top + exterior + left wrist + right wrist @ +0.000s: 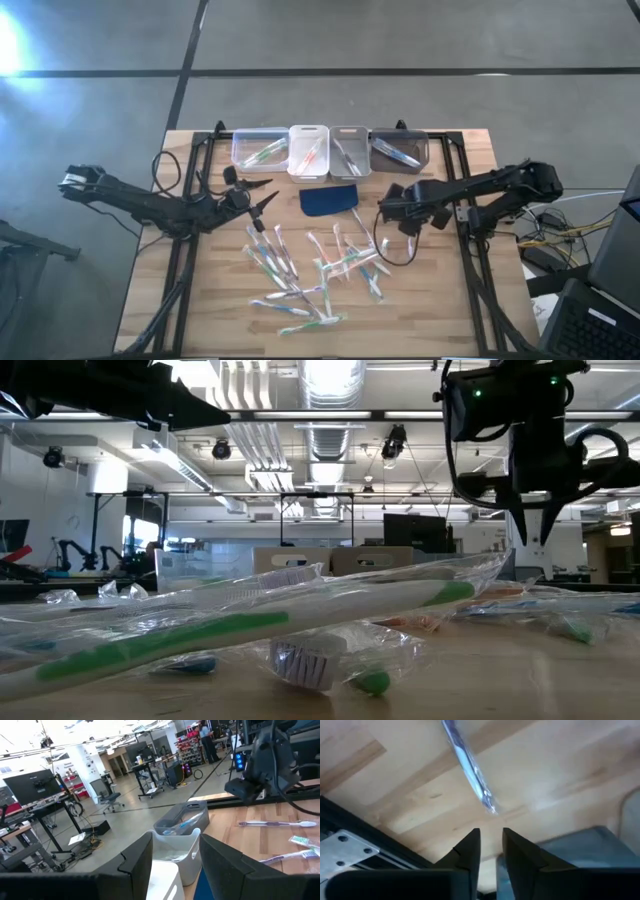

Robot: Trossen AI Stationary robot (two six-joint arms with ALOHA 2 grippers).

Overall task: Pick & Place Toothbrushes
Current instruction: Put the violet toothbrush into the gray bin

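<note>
Several toothbrushes (310, 270) in clear wrappers lie scattered flat on the wooden table's near middle; a green one (250, 625) lies close to the low camera. More lie in the bins at the far edge. My right gripper (405, 218) hangs above the table right of the pile, pointing steeply down, its fingers (491, 842) a narrow gap apart with nothing between them. A wrapped toothbrush (467, 765) lies on the wood just beyond its tips. My left gripper (262, 200) hovers level at the left, open (175, 855) and holding nothing.
Four bins stand in a row at the far edge: clear (260, 150), white (309, 150), grey (348, 150) and a darker grey one (400, 150). A dark blue pad (328, 200) lies in front of them. Black frame rails (465, 250) run along both table sides.
</note>
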